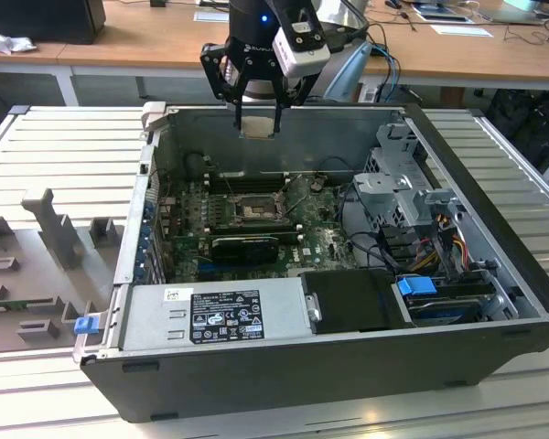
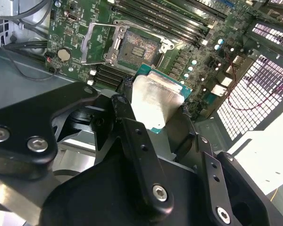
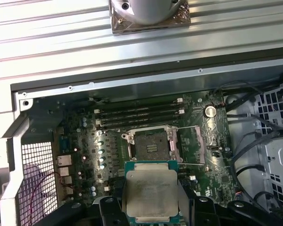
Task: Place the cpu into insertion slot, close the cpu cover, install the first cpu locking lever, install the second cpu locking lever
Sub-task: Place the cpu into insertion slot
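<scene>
Fingers (image 1: 239, 112): wide apart on the cpu (image 3: 151, 193), one on each of two opposite edges. The plate's pale metal face is turned toward the wrist cameras.
Cpu, where: in the air above the open computer case (image 1: 348, 370), up near the level of the case's far wall in the exterior view. It touches nothing but the fingers.
Insertion slot (image 3: 152, 143): on the motherboard (image 3: 217, 179) down inside the case, with its grey centre uncovered. The memory slots (image 3: 137, 115) run just beyond it.
Cpu cover (image 2: 100, 42): swung up and open, standing at the side of the slot nearer the round coin battery (image 2: 63, 54).
Key relation: the slot lies well below the cpu and, in the exterior view, nearer the camera than the fingers — apart both in height and sideways. In the first wrist view the slot sits between the held cpu and the memory slots. The cpu's edges run about parallel to the slot's frame, so I judge the turn roughly matched and the position not.
Task standing: first step under way — cpu carried, not seated; cover not closed.
Surroundings: power supply (image 1: 215, 315) along the case's near side; the case lies on a ribbed table (image 1: 64, 137).
</scene>
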{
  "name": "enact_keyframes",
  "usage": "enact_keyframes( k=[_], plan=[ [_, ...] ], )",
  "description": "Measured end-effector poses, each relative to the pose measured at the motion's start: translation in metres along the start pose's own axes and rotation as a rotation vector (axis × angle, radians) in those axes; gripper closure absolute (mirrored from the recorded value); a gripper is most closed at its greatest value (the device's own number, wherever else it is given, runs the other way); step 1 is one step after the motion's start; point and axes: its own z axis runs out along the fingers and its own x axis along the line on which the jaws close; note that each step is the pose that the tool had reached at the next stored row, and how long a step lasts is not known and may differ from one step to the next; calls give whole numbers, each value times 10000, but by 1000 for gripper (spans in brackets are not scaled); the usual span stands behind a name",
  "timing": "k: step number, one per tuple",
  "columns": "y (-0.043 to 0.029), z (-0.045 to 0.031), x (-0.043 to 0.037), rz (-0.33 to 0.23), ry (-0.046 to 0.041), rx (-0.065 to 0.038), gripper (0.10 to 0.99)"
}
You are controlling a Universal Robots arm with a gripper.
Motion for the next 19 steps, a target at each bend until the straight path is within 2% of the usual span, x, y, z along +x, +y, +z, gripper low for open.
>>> enact_keyframes(
  k=[19],
  plan=[
    [0, 0, 0, 445, -40, -9, 557]
  ],
)
